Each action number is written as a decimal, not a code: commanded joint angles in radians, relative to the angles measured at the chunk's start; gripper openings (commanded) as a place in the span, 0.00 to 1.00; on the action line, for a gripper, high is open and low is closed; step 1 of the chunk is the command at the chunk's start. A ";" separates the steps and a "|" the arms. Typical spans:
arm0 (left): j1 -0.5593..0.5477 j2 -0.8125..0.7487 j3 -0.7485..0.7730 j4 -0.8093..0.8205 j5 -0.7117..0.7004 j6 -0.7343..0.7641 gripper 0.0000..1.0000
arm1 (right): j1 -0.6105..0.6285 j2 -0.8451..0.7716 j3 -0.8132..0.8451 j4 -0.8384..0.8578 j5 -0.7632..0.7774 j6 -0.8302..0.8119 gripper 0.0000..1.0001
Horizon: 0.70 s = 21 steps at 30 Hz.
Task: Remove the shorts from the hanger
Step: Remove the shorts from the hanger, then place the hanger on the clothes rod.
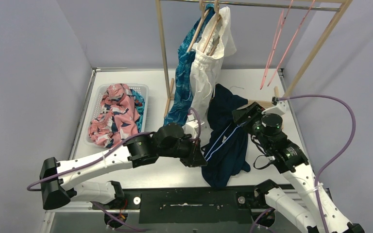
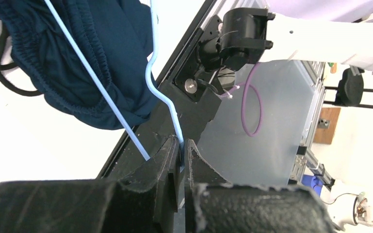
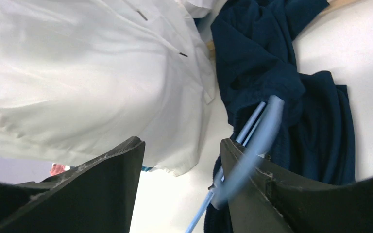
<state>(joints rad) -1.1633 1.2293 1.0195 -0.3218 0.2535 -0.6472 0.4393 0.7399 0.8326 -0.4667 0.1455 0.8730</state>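
The left gripper point(image 2: 181, 162) pinched the pale blue hanger point(image 2: 159, 92) by one end. The right gripper point(image 3: 182, 165) stood parted, the hanger just beside one finger. Between both jaws, the navy shorts point(image 1: 226, 141) lay on the table beneath that hanger.

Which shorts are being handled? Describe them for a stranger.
Find the wooden rack at the back. Right before it, on the white table, lies a dark heap: the navy shorts. Unlike the white shorts and blue-patterned shorts hanging above, they're plain, off the pale blue hanger.
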 commanded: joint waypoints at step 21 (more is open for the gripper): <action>-0.005 -0.276 0.001 -0.034 -0.191 -0.039 0.00 | -0.001 -0.295 0.025 -0.109 -0.137 0.133 0.88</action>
<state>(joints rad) -1.1633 0.9882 1.0351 -0.4812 0.0776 -0.6762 0.4393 0.4854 0.8528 -0.5907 0.0380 0.9592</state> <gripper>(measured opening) 0.040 0.878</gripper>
